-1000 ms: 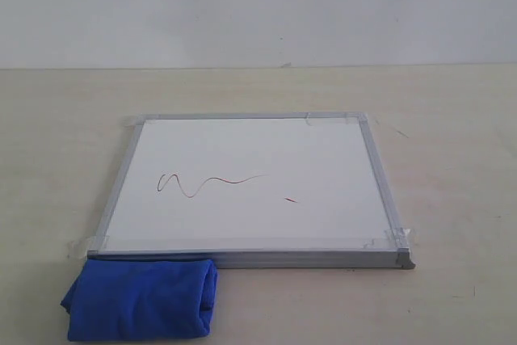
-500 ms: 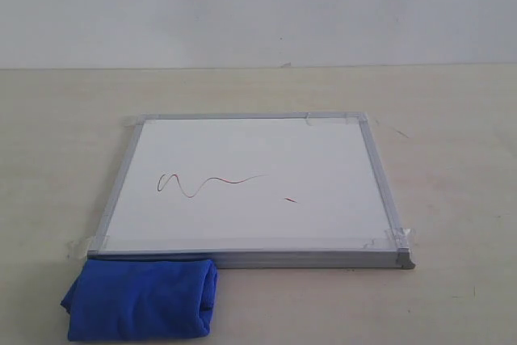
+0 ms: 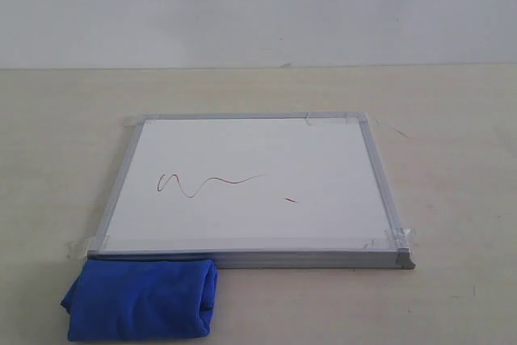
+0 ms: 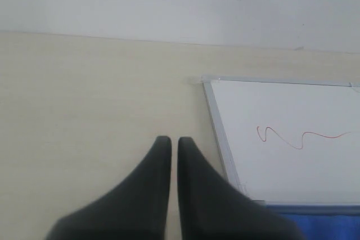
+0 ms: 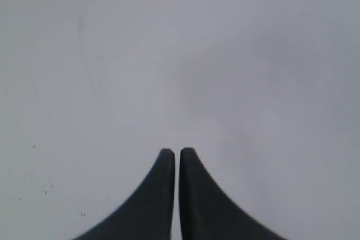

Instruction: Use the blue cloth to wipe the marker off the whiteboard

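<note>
The whiteboard point(image 3: 250, 187) lies flat on the table, silver-framed with tape at its corners. A thin dark red wavy marker line point(image 3: 206, 183) crosses its left half, with a tiny red dash point(image 3: 291, 199) to the right of it. The blue cloth point(image 3: 141, 298) sits folded on the table against the board's near left corner. Neither gripper shows in the exterior view. My left gripper point(image 4: 174, 141) is shut and empty above bare table, beside the whiteboard point(image 4: 292, 139), marker line point(image 4: 298, 137) and a strip of blue cloth point(image 4: 326, 223). My right gripper point(image 5: 176, 153) is shut, facing only a plain grey surface.
The beige table point(image 3: 452, 119) spreads around the board on all sides, ending at a pale wall point(image 3: 258, 6) behind. Nothing else stands on it.
</note>
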Available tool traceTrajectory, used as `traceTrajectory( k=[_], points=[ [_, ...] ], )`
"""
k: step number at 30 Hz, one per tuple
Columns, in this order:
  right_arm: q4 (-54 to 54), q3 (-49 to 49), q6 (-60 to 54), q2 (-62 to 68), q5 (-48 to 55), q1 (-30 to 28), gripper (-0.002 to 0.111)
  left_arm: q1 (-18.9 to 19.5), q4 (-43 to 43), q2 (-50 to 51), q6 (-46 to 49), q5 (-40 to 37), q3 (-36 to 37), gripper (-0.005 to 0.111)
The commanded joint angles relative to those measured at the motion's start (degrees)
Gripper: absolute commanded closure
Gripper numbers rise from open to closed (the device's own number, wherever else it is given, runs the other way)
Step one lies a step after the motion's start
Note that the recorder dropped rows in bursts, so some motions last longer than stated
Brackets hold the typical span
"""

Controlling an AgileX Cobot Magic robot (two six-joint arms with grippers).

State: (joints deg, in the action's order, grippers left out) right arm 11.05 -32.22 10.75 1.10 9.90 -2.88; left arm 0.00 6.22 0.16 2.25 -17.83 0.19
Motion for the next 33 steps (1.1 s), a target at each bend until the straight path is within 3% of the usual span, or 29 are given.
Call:
traceTrajectory(
  k=[1,4,10,14,17,20,29,33],
  points=[
    [1.4,-9.6,-5.7,9.0,3.5,0.1,0.108,0.0,0.4,-0.2,0.4,0.3,-0.2,0.102],
    [12.1,-17.3,-19.1,16.8,12.4,0.1,0.108,0.0,0.4,-0.2,0.4,0.3,-0.2,0.102],
    [53.1,-25.4,-67.3,32.5,36.4,0.1,0.108,0.0,0.4,-0.2,0.4,0.3,-0.2,0.102],
    [65.0,-25.5,-76.4,43.7,48.3,0.1,0.108,0.0,0.4,-0.2,0.4,0.3,-0.2,0.102],
    [66.2,-25.5,-81.3,51.2,55.3,0.5,0.108,0.0,0.4,-0.2,0.4,0.3,-0.2,0.102],
    [65.8,-25.5,-84.7,57.5,55.5,4.3,0.108,0.0,0.4,-0.2,0.4,0.3,-0.2,0.102],
    [55.0,-25.5,-82.6,67.6,27.1,27.3,0.108,0.0,0.4,-0.2,0.4,0.3,-0.2,0.102],
    [44.7,-26.7,-72.6,72.0,21.0,36.5,0.108,0.0,0.4,-0.2,0.4,0.3,-0.2,0.102]
  ],
)
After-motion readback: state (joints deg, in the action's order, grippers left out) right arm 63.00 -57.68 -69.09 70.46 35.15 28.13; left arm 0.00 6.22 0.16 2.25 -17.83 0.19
